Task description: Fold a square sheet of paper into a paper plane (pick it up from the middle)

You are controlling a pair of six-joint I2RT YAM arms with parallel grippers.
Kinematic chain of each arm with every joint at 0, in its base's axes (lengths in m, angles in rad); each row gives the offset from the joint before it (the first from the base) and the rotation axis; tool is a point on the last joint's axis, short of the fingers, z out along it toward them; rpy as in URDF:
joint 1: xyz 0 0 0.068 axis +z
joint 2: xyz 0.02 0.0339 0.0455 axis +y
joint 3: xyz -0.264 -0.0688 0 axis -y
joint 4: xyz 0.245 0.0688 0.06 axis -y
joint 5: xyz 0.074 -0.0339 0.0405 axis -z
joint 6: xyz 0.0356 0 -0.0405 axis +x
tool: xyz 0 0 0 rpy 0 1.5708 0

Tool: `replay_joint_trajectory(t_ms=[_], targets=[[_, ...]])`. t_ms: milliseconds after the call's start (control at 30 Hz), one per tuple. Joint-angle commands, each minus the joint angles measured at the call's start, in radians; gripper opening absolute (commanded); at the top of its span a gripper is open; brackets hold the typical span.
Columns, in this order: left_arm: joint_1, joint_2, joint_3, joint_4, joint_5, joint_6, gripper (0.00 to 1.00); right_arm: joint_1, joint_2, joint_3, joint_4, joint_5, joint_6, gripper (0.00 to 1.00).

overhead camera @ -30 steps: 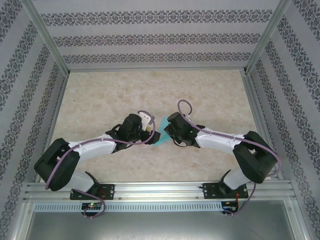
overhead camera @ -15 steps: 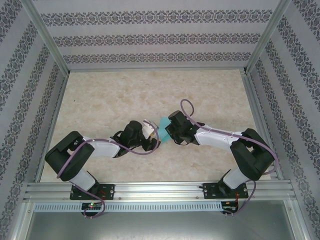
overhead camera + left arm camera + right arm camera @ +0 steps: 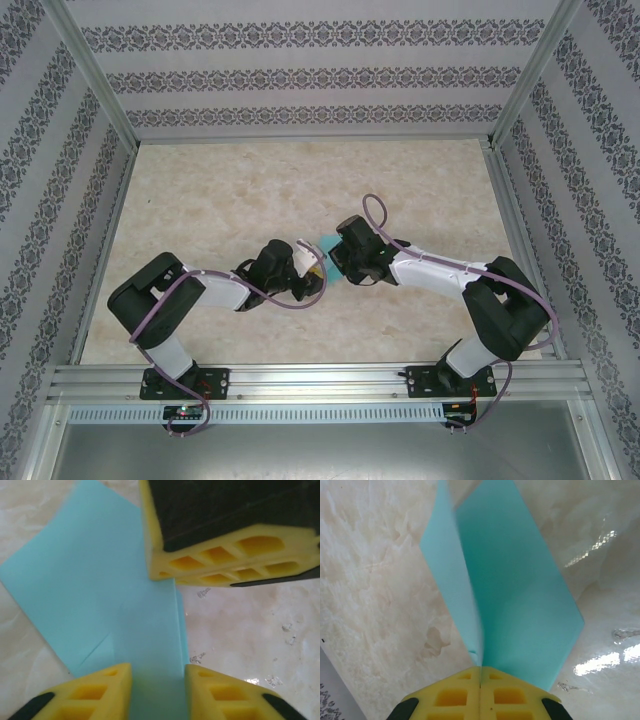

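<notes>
Meeting over the middle of the bench [image 3: 250, 180], about even between its left and right edges, both arms point at one sheet of paper [image 3: 326, 243]. The right pincer [image 3: 480, 680] is closed tight, its yellow fingers pressed together with no gap, and the turquoise sheet comes out of the seam between them. In the right wrist view the paper is folded along a crease that runs away from the pincer, and its two halves spread apart like a narrow V above the marbled bench top. The left pincer [image 3: 157, 692] faces it from the other side. Its two jaws stand partly apart, and a band of the folded paper runs through the gap between them up to the right pincer's tips, which clamp the far end of that band. Whether the left pads press on the paper I cannot tell. A wider flap of the sheet spreads to the left of the band in the left wrist view.
</notes>
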State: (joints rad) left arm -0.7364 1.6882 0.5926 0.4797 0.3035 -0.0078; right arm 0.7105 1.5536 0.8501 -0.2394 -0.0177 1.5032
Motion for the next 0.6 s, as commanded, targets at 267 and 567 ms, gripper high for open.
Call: replay_joint_trajectory(t_ms=[267, 567], targets=[[-0.015, 0.031, 0.003, 0.064, -0.037, -0.052, 0.15, -0.058, -0.034, -0.007, 0.05, -0.061, -0.121, 0.43], [-0.015, 0.021, -0.008, 0.086, -0.031, -0.172, 0.16, -0.145, -0.157, -0.162, 0.241, -0.194, -0.404, 0.61]])
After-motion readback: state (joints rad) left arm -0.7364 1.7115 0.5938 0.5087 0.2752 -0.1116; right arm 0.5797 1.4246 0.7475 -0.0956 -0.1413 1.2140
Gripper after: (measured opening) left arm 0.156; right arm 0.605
